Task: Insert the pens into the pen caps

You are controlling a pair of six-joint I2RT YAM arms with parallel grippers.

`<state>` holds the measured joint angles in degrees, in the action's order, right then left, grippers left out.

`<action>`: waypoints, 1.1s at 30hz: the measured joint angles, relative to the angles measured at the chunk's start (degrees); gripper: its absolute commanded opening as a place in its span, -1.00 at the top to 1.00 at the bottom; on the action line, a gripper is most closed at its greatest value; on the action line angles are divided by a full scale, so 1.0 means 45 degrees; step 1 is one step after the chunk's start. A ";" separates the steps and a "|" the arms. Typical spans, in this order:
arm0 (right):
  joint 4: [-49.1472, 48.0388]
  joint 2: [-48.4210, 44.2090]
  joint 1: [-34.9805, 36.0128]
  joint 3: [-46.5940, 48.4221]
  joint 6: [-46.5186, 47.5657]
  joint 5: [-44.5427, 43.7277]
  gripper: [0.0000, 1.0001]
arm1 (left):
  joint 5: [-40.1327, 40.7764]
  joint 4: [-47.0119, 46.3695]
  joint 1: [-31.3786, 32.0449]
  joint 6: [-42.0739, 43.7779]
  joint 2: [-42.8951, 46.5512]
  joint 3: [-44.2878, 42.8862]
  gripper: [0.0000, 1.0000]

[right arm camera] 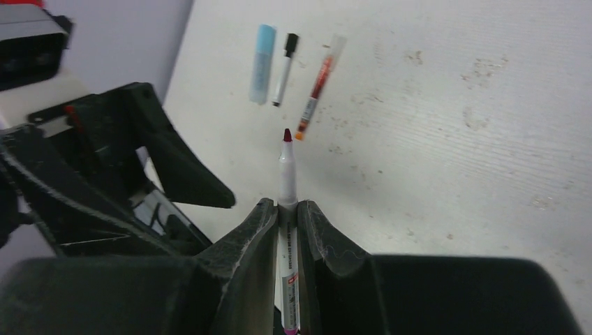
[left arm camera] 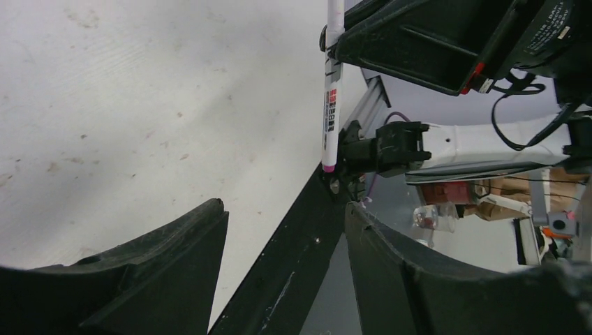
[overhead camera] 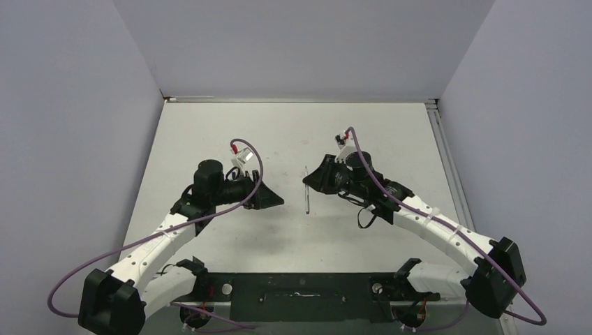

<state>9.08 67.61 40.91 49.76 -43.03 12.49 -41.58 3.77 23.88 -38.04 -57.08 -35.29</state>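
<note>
The right gripper (right arm camera: 287,216) is closest, its fingers pressed onto a white pen (right arm camera: 287,174) low on the barrel, with the dark red tip poking out ahead. From above, that pen hangs over the middle of the table (overhead camera: 391,139), between the two arms. The left gripper (left arm camera: 285,208) faces it with fingers spread and nothing in them.

I'd say the job has barely begun. One pen is in hand, but no pen sits in a blue cap. Further off a blue cap (right arm camera: 262,63) lies flat, with a black pen (right arm camera: 285,66) just beside it and a red pen (right arm camera: 315,94) near that. The red pen's far end looks clear, and I can't tell what it is.

I see only one blue cap. It needs lifting, likely by the free left gripper, whose fingers are near the held tip and could knock it.
</note>
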 measured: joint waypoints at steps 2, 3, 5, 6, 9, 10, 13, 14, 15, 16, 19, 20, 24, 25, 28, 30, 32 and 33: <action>-0.0583 -0.0413 0.0160 -0.0155 -0.0486 0.0155 0.89 | -0.0262 -0.0991 0.0126 -0.0646 0.0044 0.0228 -0.25; -0.0855 -0.0578 0.0223 -0.0223 -0.0699 0.0248 0.89 | -0.0384 -0.1564 0.0209 -0.1015 0.0068 0.0369 -0.26; -0.1350 -0.0816 0.0335 -0.0306 -0.1103 0.0413 0.89 | -0.0554 -0.2501 0.0374 -0.1608 0.0141 0.0597 -0.29; -0.1671 -0.0918 0.0432 -0.0369 -0.1326 0.0466 0.89 | -0.0612 -0.2939 0.0457 -0.1904 0.0175 0.0699 -0.30; -0.2404 -0.1098 0.0675 -0.0544 -0.1812 0.0539 0.89 | -0.0743 -0.4167 0.0699 -0.2735 0.0209 0.0869 -0.31; -0.2637 -0.1132 0.0763 -0.0597 -0.1962 0.0573 0.89 | -0.0772 -0.4469 0.0753 -0.2895 0.0214 0.0889 -0.31; -0.3308 -0.1141 0.1010 -0.0661 -0.2370 0.0675 0.89 | -0.0777 -0.5751 0.0942 -0.3667 0.0291 0.1117 -0.32; -0.3551 -0.1141 0.1059 -0.0680 -0.2511 0.0704 0.89 | -0.0772 -0.6139 0.0986 -0.3886 0.0330 0.1205 -0.32; -0.3861 -0.1141 0.1127 -0.0709 -0.2647 0.0753 0.89 | -0.0772 -0.6479 0.1025 -0.4133 0.0374 0.1287 -0.32; -0.4061 -0.1137 0.1185 -0.0719 -0.2739 0.0777 0.89 | -0.0772 -0.6800 0.1059 -0.4313 0.0413 0.1355 -0.32; -0.4804 -0.1064 0.1370 -0.0733 -0.3041 0.0865 0.89 | -0.0763 -0.7587 0.1175 -0.4843 0.0486 0.1457 -0.27; -0.5017 -0.1020 0.1433 -0.0733 -0.3109 0.0865 0.89 | -0.0753 -0.7830 0.1209 -0.5037 0.0495 0.1457 -0.24; -0.5663 -0.0855 0.1807 -0.0772 -0.3293 0.0850 0.89 | -0.0695 -0.8806 0.1336 -0.5649 0.0510 0.1569 -0.16; -0.5824 -0.0855 0.1889 -0.0816 -0.3317 0.0845 0.89 | -0.0665 -0.9034 0.1355 -0.5804 0.0510 0.1613 -0.15; -0.6207 -0.0806 0.2118 -0.0840 -0.3371 0.0777 0.89 | -0.0573 -0.9661 0.1409 -0.6237 0.0510 0.1753 -0.08; -0.6416 -0.0738 0.2225 -0.0845 -0.3371 0.0743 0.89 | -0.0539 -0.9938 0.1428 -0.6441 0.0510 0.1778 0.02; -0.6572 -0.0685 0.2346 -0.0845 -0.3371 0.0675 0.89 | -0.0505 -1.0180 0.1438 -0.6591 0.0510 0.1783 0.12; -0.6591 -0.0685 0.2375 -0.0850 -0.3371 0.0651 0.89 | -0.0481 -1.0302 0.1438 -0.6669 0.0510 0.1783 0.19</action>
<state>-20.58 64.53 51.59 45.93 -58.19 15.42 -43.75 -42.59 30.35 -68.05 -54.78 -27.27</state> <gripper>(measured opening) 0.141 0.479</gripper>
